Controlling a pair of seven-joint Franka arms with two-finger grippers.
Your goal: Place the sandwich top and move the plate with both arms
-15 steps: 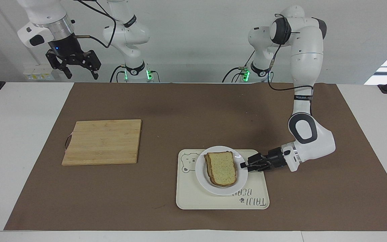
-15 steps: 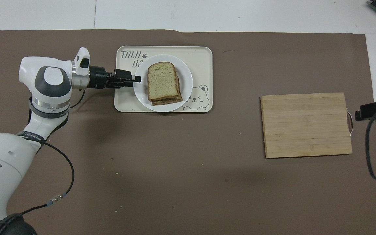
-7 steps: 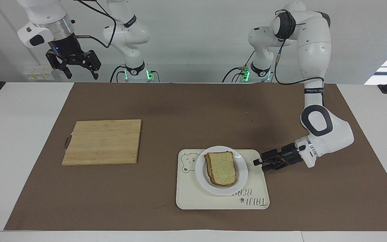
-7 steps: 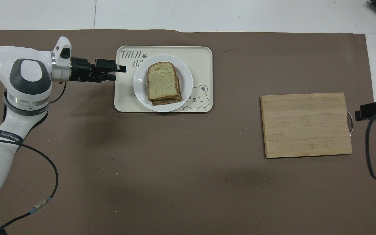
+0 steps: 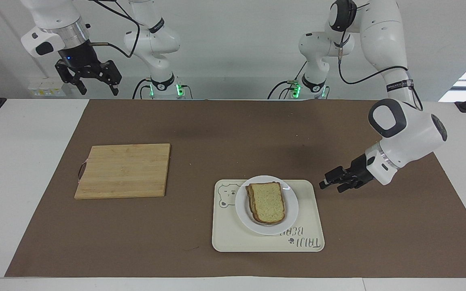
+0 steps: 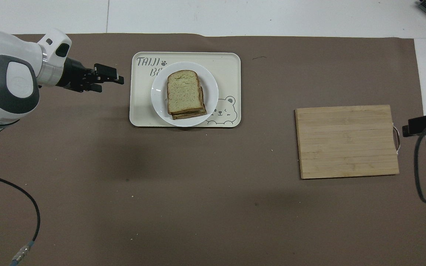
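The sandwich top (image 5: 267, 202) (image 6: 183, 90) lies flat on another slice, stacked on the white plate (image 5: 292, 210) (image 6: 211, 92). The plate sits on a cream tray (image 5: 225, 238) (image 6: 231, 66) with a bear drawing. My left gripper (image 5: 330, 185) (image 6: 110, 82) hangs open and empty over the brown mat beside the tray, toward the left arm's end of the table, its fingers pointing at the tray. It touches neither tray nor plate. My right gripper (image 5: 95, 83) waits open and empty, high up by the right arm's end of the table.
A wooden cutting board (image 5: 123, 170) (image 6: 348, 141) lies bare on the brown mat (image 5: 225, 133) toward the right arm's end. Cables hang from both arms.
My left gripper has opened, pulled back from the plate's rim off the tray toward the left arm's end, and risen a little. Plate, bread and right arm have stayed put.
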